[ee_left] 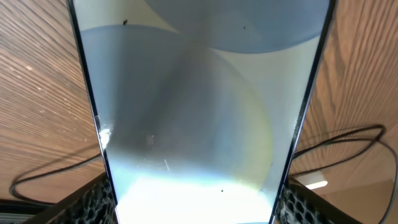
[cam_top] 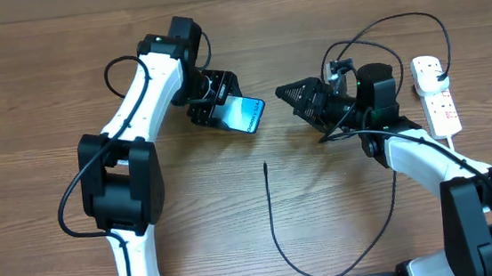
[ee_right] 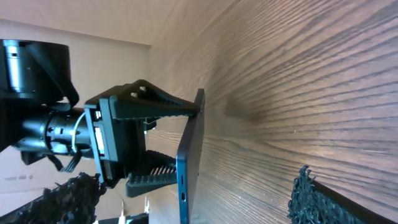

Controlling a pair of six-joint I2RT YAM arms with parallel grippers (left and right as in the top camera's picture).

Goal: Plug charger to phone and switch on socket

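Gleaming glassy phone [cam_top: 246, 113] (slim, rectangular)

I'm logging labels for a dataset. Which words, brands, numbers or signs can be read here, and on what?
No text can be read for certain.
phone: a faint line of print on the lit screen, too small to read.
socket: small red marks, no legible words.
pale background in the right wrist view: faint marks, blurred.

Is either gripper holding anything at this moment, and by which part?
The left gripper clamps the phone by its two long side edges; the right gripper is open and empty.
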